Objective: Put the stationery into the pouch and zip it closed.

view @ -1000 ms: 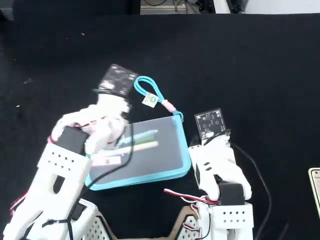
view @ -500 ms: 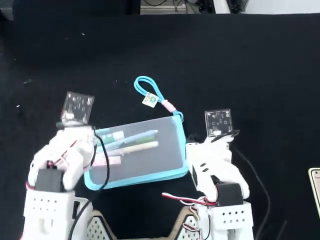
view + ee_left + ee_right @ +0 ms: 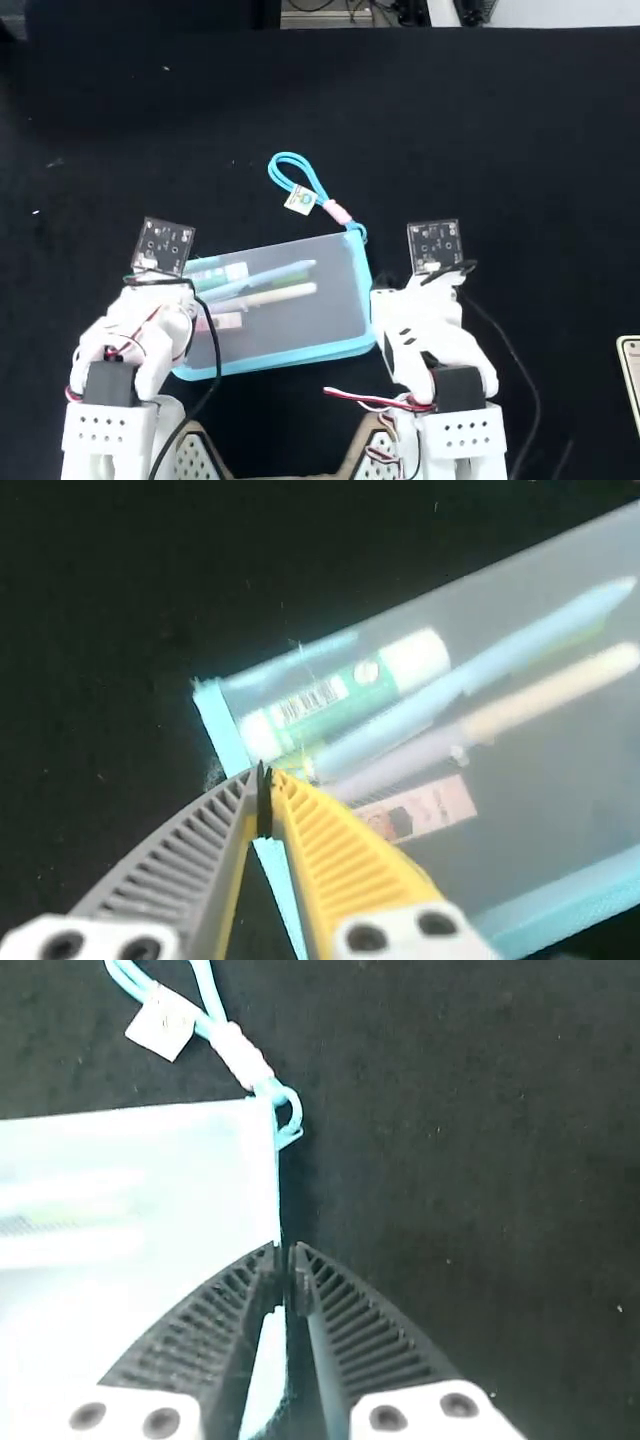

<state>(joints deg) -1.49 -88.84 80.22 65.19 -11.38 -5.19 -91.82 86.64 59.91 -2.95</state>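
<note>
The translucent pouch (image 3: 300,320) with blue trim lies flat between the two arms. Inside it are a green-labelled glue stick (image 3: 340,685), a blue pen (image 3: 480,675), a cream pen (image 3: 540,690) and a small flat label piece (image 3: 415,810). A blue cord loop (image 3: 295,178) with a paper tag (image 3: 299,201) trails from its far right corner (image 3: 285,1115). My left gripper (image 3: 263,780) is shut, its tips over the pouch's left edge. My right gripper (image 3: 286,1260) is shut just above the pouch's right edge. Both arms (image 3: 140,335) (image 3: 425,320) sit folded at the near side.
Black cloth (image 3: 480,130) covers the whole table, with wide free room beyond and to both sides of the pouch. A pale card (image 3: 630,370) lies at the right edge. Cables (image 3: 510,350) run beside the right arm's base.
The left arm has drawn back from over the pouch to its near-left side, so the stationery inside shows uncovered. The right arm has barely moved.
</note>
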